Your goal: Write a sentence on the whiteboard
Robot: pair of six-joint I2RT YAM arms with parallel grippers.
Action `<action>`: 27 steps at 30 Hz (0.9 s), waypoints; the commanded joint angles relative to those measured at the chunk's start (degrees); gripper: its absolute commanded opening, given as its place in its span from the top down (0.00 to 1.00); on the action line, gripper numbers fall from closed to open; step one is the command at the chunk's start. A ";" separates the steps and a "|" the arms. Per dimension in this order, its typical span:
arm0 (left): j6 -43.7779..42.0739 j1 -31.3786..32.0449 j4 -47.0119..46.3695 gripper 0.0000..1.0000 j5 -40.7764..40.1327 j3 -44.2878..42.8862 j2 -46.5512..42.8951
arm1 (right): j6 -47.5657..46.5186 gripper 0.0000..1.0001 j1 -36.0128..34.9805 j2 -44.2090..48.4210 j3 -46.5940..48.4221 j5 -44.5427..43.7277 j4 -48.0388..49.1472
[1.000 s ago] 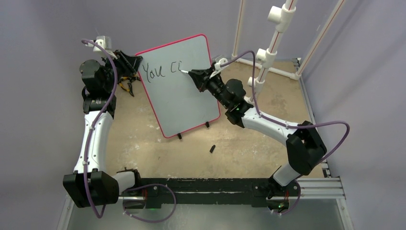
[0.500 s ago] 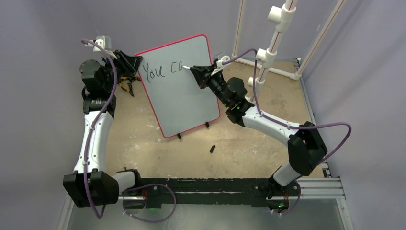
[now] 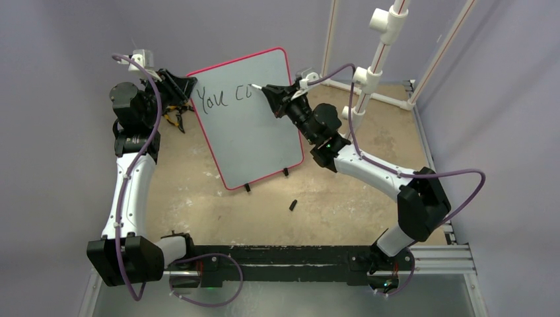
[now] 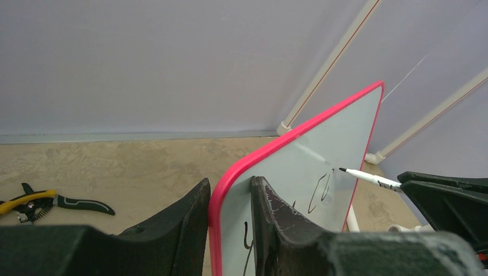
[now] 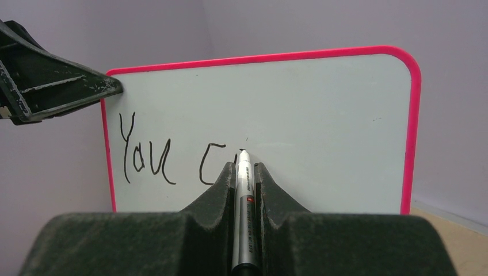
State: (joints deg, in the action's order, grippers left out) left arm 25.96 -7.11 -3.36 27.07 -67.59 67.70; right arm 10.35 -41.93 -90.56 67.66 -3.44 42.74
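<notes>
Top external view: the whiteboard stands upright on its small black feet toward the far left corner of the table, its written face turned toward the right arm. The left gripper is clamped on the board's upper left corner. In the left wrist view its fingers sit one on each side of the pink rim, pressed against it.

The right gripper is closed narrowly around a marker, which lies in the groove between the two fingers with its tip pointing at the board. The sentence occupies the board's upper left part and reads "You", then a "c" with a short stroke after it. The marker tip is just right of that stroke, at the surface; whether it touches cannot be told.

Pliers with yellow and black handles lie on the table near its far left edge, behind the board. A small black piece lies apart from the board's lower right corner, toward the near edge. White pipes rise at the far right corner.
</notes>
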 commanded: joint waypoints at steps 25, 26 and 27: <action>0.16 -0.28 -1.48 0.71 0.80 0.00 -0.11 | 0.09 1.00 0.27 3.12 -7.33 -1.62 -0.19; 0.15 -0.27 -1.42 0.71 0.86 0.00 -0.10 | 0.18 1.00 0.27 3.37 -7.36 -2.13 -0.22; 0.19 -0.33 -1.47 0.71 0.79 0.00 -0.04 | 0.20 1.00 0.27 3.64 -7.30 -2.66 -0.09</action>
State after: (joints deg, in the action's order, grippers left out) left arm 25.96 -7.11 -3.29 26.98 -67.59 67.70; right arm 10.55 -41.93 -89.52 61.04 -3.53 43.33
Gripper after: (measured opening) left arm 0.293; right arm 0.123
